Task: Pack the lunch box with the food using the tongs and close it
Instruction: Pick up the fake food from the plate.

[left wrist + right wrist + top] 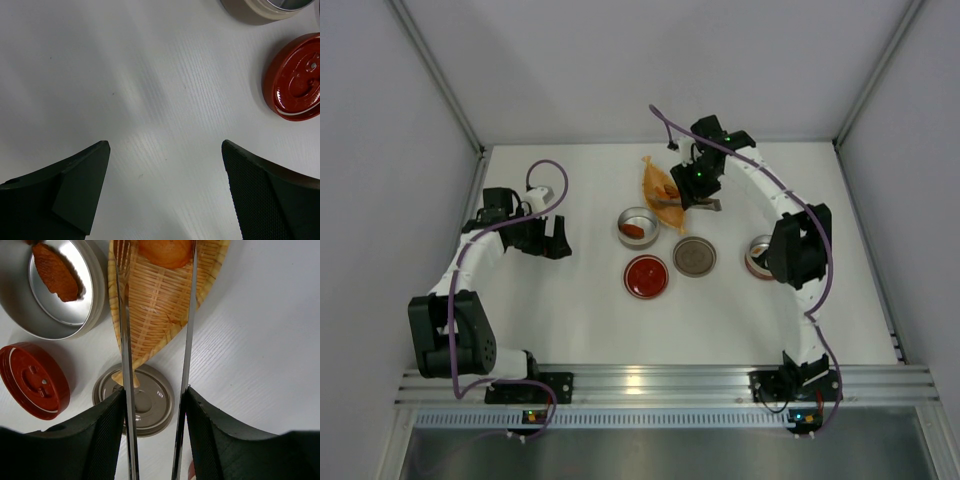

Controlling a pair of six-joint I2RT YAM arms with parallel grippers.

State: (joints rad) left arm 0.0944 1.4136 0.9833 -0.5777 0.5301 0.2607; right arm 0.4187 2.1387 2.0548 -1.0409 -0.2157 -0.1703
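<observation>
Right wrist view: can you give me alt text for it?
The right gripper grips slim silver metal tongs, whose arms flank an orange-brown food lump on an orange woven leaf-shaped dish. At left sit a round metal container holding another orange-brown piece and a red round lid; a grey round lid shows below the dish's tip.

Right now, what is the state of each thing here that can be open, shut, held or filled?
Left gripper: open, empty.
Right gripper: part open, holding slim silver metal tongs.
Tongs: arms apart, astride orange-brown food lump in woven leaf-shaped dish.
Round steel lunch box: open, one brown piece inside.
Red round lid: off, on table.
Grey round lid: off, under dish tip.
</observation>
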